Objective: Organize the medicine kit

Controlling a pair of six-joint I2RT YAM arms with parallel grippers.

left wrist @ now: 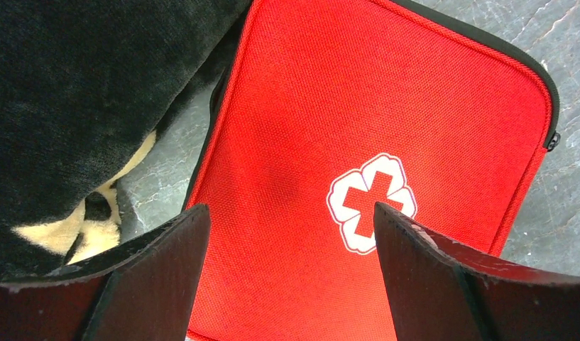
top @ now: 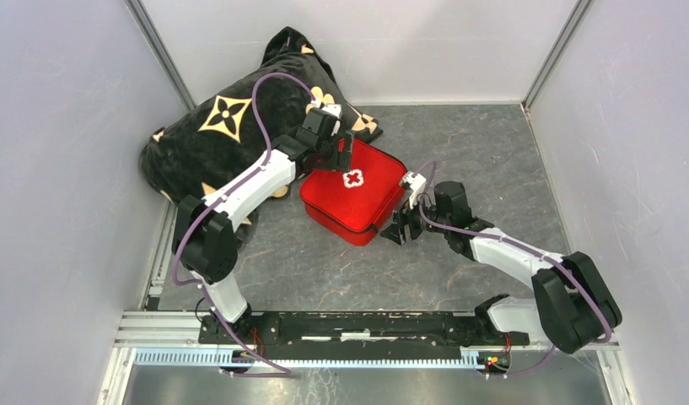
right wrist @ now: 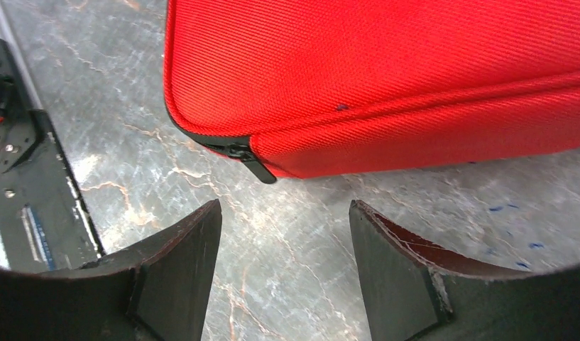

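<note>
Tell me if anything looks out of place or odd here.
Yes: a big black pillow with gold flowers is slumped in the far-left corner, crowding the closed medicine kit, which lies askew to the table edges. Nothing looks spilled or damaged.

One medicine kit (top: pixel 357 207); probably one pillow (top: pixel 210 139); left gripper (left wrist: pixel 290 213), right gripper (right wrist: pixel 285 206): two.

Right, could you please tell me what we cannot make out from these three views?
- Inside of the medicine kit: every view, its closed red lid hides it.
- Kit's far corner: top view, the left tool covers it.
- Pillow: top view, the left arm crosses its near side; left wrist view cuts it at the frame edge.
- Zip beyond the pull: right wrist view, frame edge cuts it off.
</note>
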